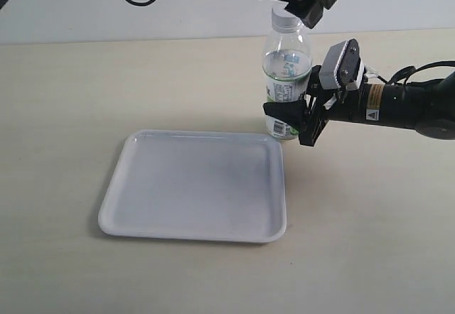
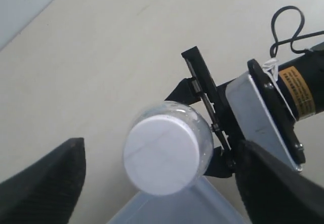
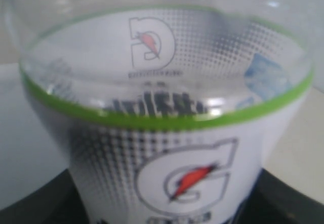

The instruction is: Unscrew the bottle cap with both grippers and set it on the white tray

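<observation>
White and glossy, one tray (image 1: 192,186) lies left. One clear bottle (image 1: 286,58) stands upright just off its far right corner, one white cap (image 2: 162,153) screwed on top. Two grippers: the left gripper (image 1: 302,12) hovers spread around the cap, not touching; the right gripper (image 1: 290,115) clamps the bottle's labelled body.

- On my exterior feed, one broad surface (image 1: 64,271) fills most of the view. It is pale beige, matte and plain.
- Its far edge meets a bare wall (image 1: 71,15), white to light grey, and I can make out no marks on it.
- The seam between the two runs nearly level across the upper part of that feed.
- My left wrist feed shows the same beige, with a pale grey-blue wedge of wall in one corner.
- The light is soft and even, and shadows fall faint and blurred.
</observation>
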Robot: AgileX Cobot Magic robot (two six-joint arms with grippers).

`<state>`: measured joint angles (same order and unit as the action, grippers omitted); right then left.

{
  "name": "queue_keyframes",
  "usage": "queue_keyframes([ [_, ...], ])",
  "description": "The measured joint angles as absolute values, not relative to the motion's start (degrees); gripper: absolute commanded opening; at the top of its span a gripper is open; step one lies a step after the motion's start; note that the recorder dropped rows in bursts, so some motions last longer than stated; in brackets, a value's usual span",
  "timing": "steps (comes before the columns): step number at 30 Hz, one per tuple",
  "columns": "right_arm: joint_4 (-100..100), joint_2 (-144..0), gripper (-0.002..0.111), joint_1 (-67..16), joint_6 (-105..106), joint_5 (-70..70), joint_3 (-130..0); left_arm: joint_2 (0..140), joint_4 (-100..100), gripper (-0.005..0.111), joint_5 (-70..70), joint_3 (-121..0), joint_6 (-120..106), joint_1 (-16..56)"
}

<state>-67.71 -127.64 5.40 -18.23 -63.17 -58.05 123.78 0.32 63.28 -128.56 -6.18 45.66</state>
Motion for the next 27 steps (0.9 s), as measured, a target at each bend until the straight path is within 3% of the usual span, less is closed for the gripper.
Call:
queue_keyframes([
  [27, -67.94, -127.64, 0.000, 5.40, -18.59, -63.17, -58.05, 125.59, 3.37, 0.070, 62.42, -128.56, -5.36, 46.55],
])
